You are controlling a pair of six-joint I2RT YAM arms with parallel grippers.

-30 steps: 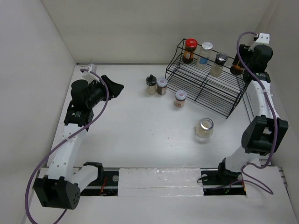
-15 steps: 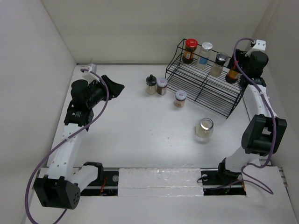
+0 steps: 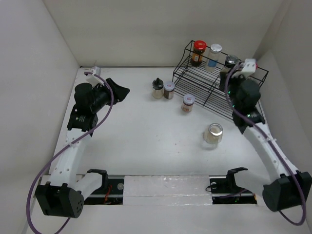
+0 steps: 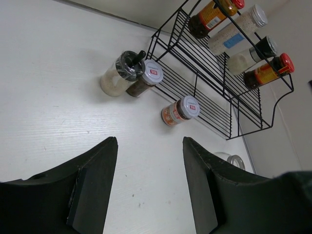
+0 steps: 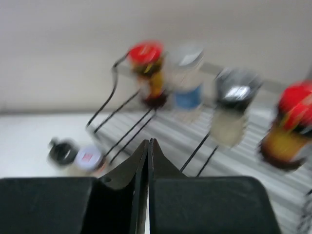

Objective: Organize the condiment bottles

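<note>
**A:** Status on the condiment bottles?

**B:** Four stand on the top tier of the wire rack (image 3: 210, 96): a red-capped jar (image 3: 197, 52), a blue-labelled jar (image 3: 213, 56), a dark-lidded jar (image 3: 229, 62) and a second red-capped jar (image 4: 267, 72) at the far end. The right arm hides that last one from above. Four sit on the surface (image 3: 146, 141). The grinder-topped jar (image 3: 157, 87) and the brown jar (image 3: 169, 89) are side by side. The orange-labelled jar (image 3: 187, 103) is just in front of the rack. The clear jar (image 3: 213, 134) is well apart, nearer the bases.

**A:** Grippers?

**B:** The right gripper (image 5: 149, 144) has its fingers pressed together with nothing between them, and it faces the top row. Its wrist view is blurred. The left gripper (image 4: 150, 141) has its fingers apart and is empty, hanging over the left side and aimed at the loose jars.

**A:** Which step do we log?

**B:** We judge it as between placings: half are racked and the next pick is not begun. For the next move, the right gripper must part its fingers, drop to the clear jar, its nearest, and close on the glass below the lid. The top tier looks full, so we expect the lower tier next.
</note>
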